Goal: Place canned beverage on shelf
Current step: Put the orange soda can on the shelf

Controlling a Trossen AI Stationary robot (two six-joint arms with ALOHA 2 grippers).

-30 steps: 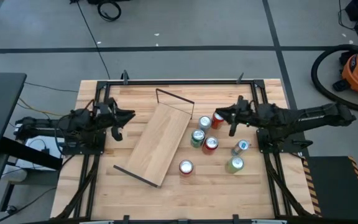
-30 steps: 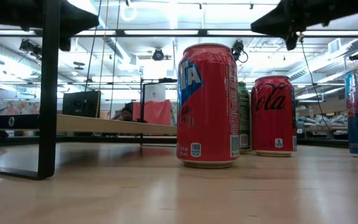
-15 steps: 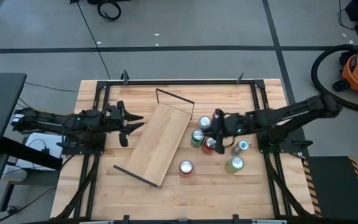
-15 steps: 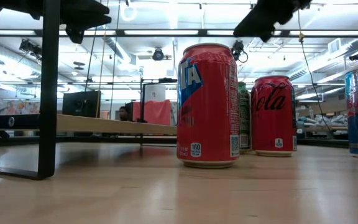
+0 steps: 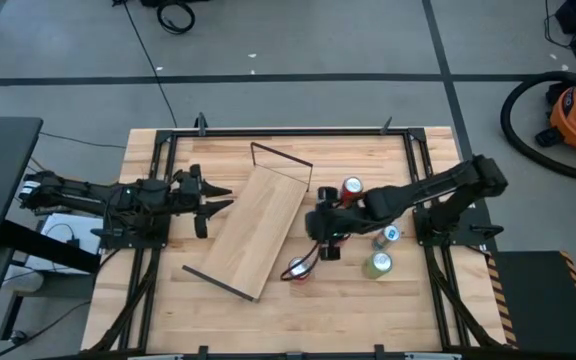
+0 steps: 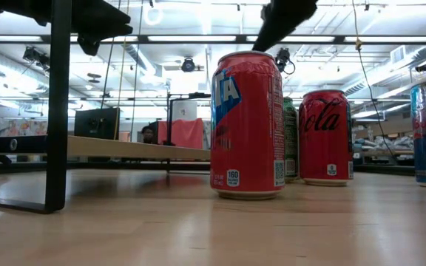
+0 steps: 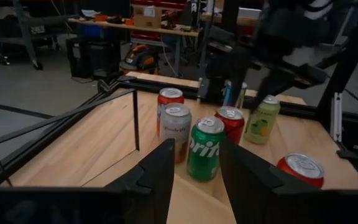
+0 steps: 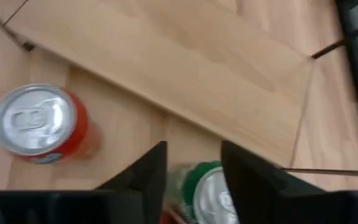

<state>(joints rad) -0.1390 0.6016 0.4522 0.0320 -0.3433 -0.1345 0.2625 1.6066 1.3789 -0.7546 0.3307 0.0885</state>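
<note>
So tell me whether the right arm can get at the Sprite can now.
Probably yes: the right gripper hangs open right above the Sprite can, nothing between them, though neighbouring cans crowd it.

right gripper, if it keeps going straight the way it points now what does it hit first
Probably the green can. The right gripper points down at the table with open fingers, and that can's top sits directly between them; the shelf lies just beyond. Depth is unclear.
</note>
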